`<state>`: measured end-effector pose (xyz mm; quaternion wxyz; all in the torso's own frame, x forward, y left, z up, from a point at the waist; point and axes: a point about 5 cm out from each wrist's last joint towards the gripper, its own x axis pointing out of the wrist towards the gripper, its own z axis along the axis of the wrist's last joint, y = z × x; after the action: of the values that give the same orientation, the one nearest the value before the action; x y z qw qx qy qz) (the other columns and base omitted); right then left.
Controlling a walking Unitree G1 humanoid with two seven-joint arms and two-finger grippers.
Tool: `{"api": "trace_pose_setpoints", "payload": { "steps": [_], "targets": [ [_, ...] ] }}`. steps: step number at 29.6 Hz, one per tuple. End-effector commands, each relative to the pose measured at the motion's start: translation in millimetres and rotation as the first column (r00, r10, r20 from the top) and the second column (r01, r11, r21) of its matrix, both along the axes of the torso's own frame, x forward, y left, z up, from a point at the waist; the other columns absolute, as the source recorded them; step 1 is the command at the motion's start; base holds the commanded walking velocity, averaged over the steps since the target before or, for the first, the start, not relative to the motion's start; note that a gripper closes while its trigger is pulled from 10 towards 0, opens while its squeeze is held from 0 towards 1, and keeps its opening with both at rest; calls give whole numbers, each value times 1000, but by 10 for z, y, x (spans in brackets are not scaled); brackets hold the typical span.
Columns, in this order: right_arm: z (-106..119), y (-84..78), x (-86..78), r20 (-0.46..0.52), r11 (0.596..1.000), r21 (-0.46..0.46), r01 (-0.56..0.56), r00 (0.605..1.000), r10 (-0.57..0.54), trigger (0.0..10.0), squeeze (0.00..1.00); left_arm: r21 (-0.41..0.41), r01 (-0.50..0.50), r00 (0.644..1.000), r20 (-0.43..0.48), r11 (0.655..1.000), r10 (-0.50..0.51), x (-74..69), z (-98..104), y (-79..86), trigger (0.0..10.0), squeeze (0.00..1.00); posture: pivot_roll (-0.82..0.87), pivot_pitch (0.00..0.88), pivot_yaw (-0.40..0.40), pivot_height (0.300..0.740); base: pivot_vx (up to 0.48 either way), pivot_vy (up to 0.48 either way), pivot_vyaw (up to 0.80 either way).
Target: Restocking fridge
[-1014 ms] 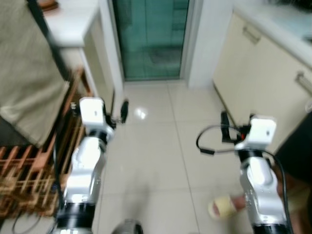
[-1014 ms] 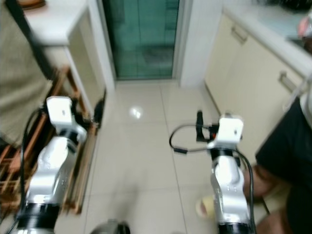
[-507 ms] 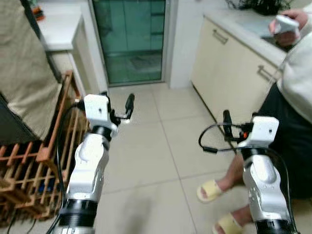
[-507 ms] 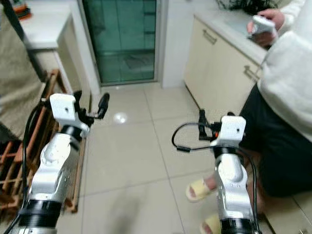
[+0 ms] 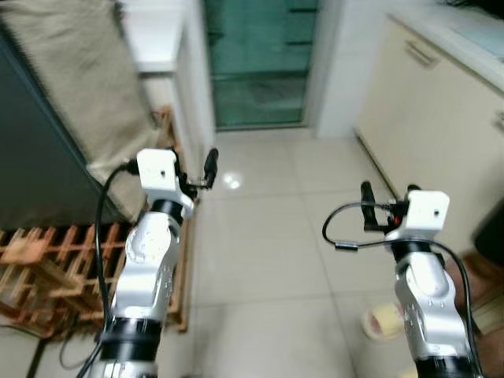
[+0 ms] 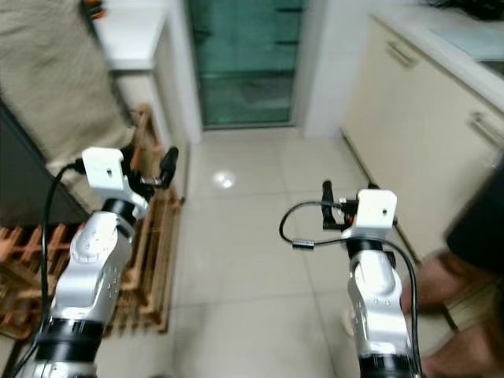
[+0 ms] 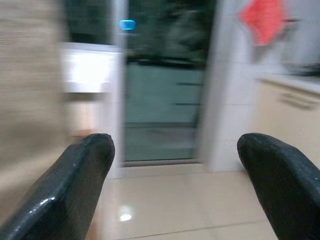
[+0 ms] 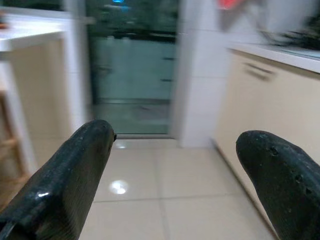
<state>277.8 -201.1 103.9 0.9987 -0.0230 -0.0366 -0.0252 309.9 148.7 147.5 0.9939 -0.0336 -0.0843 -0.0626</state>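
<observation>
Fridge not identifiable among blurred surroundings, so step reads as transit across tiled floor; left end effector and right end effector both spread, carrying nothing; next: locate fridge, approach.

Floor: pale cream glossy tiles, thin darker grout lines, one white light reflection. Glass door: dark teal-green, white frame. Cabinets: cream fronts with pale metal handles, light grey-white top. Wooden rack: reddish-brown slats. Cloth: beige, plain, draped over a dark grey-black panel. Left hand: glossy black fingers; silver arm, white wrist block, black cable. Right hand: same black fingers, silver arm. Wall hanging: red. Slipper: pale yellow. Person's garment: black.
</observation>
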Motion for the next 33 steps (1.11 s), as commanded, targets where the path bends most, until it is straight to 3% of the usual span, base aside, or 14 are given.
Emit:
{"api": "trace_pose_setpoints", "payload": {
  "steps": [1,14,24,27,30,33],
  "targets": [
    [12,123,31,0,999,0,-45,999,45,10000,0,22,-75,997,-31,997,75,7,-44,174,10000,0,-67,0,11,740,0,0,625],
    [-24,125,28,-10,998,7,-55,998,55,10000,0,12,-63,998,-19,998,63,-16,-27,181,10000,0,-60,0,10,740,0,0,0],
    [-26,97,42,-2,999,18,-32,999,33,10000,0,22,-5,1000,-10,1000,5,125,87,-18,10000,0,-63,0,19,740,0,0,0],
    [66,91,41,39,1000,13,-15,999,14,10000,0,42,2,1000,1,999,-2,76,94,-6,10000,0,-69,0,28,740,0,0,0],
    [354,83,-15,150,1000,11,20,988,-22,10000,0,77,-15,1000,5,997,14,-56,84,111,10000,0,-73,0,29,740,0,0,0],
    [382,65,-77,156,999,16,33,987,-35,10000,0,83,-30,999,32,996,28,-111,148,169,10000,0,-63,0,16,740,0,0,0]
  ]
}}
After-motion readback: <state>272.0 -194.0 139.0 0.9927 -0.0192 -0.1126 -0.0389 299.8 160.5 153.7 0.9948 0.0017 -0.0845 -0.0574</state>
